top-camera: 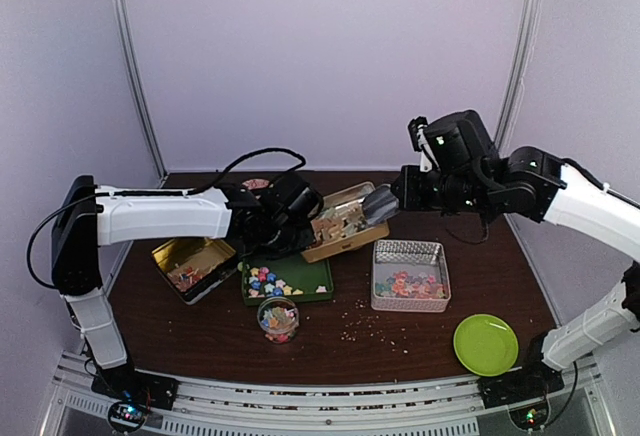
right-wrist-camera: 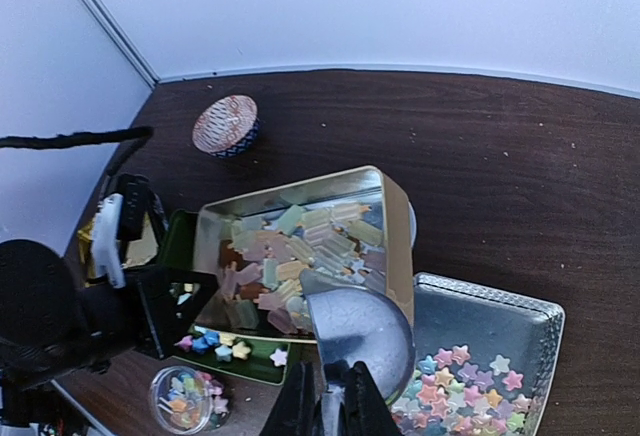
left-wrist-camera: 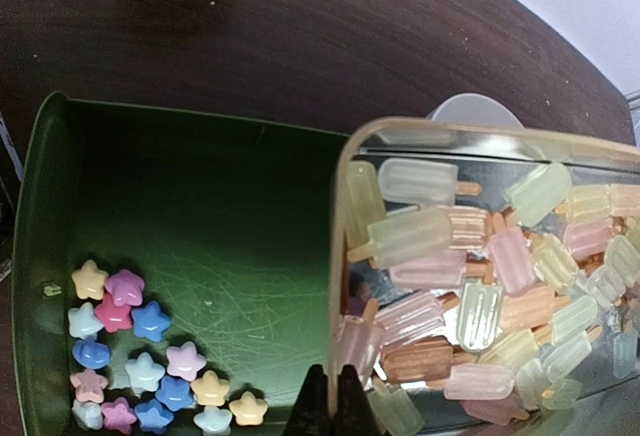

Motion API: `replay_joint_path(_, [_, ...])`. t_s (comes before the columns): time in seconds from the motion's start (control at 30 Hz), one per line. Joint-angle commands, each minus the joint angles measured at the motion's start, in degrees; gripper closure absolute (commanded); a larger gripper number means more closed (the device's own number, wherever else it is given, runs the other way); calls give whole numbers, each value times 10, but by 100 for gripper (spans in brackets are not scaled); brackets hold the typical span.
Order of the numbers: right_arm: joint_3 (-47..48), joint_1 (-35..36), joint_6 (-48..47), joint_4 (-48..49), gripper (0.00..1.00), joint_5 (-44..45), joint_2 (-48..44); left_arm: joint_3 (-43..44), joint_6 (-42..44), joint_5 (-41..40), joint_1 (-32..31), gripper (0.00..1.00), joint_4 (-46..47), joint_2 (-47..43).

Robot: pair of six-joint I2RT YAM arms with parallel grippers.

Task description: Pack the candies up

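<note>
My left gripper (left-wrist-camera: pixel 333 399) is shut on the left rim of a gold tin (left-wrist-camera: pixel 342 256), held tilted above a green tray (left-wrist-camera: pixel 200 216). The tin holds pastel popsicle-shaped candies (left-wrist-camera: pixel 470 276). Star-shaped candies (left-wrist-camera: pixel 140 356) lie in a corner of the green tray. My right gripper (right-wrist-camera: pixel 330 401) is shut on the handle of a silver scoop (right-wrist-camera: pixel 360 326), whose bowl sits at the tin's (right-wrist-camera: pixel 395 226) right end. More star candies (right-wrist-camera: pixel 465 381) fill a silver tray (right-wrist-camera: pixel 500 301) on the right. In the top view the left gripper (top-camera: pixel 300 218) and the scoop (top-camera: pixel 378 204) meet at the tin (top-camera: pixel 345 221).
An open gold tin (top-camera: pixel 192 264) sits at the left. A small clear jar of candies (top-camera: pixel 278 318) stands in front of the green tray. Crumbs (top-camera: pixel 375 324) are scattered mid-table. A lime plate (top-camera: pixel 486 344) is at front right, a patterned bowl (right-wrist-camera: pixel 226 126) at the back.
</note>
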Motion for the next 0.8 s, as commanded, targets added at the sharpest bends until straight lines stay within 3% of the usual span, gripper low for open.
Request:
replay_joint_path(0.0, [40, 9, -17, -23, 100, 79, 39, 28, 2, -51, -12, 100, 10, -11])
replay_joint_path(0.33, [76, 25, -27, -51, 100, 182, 118, 28, -5, -85, -23, 100, 6, -8])
replay_joint_path(0.6, [82, 25, -11, -60, 100, 123, 159, 19, 3, -92, -26, 100, 22, -20])
replay_joint_path(0.77, [29, 0, 35, -4, 100, 37, 137, 4, 7, -104, -27, 100, 28, -38])
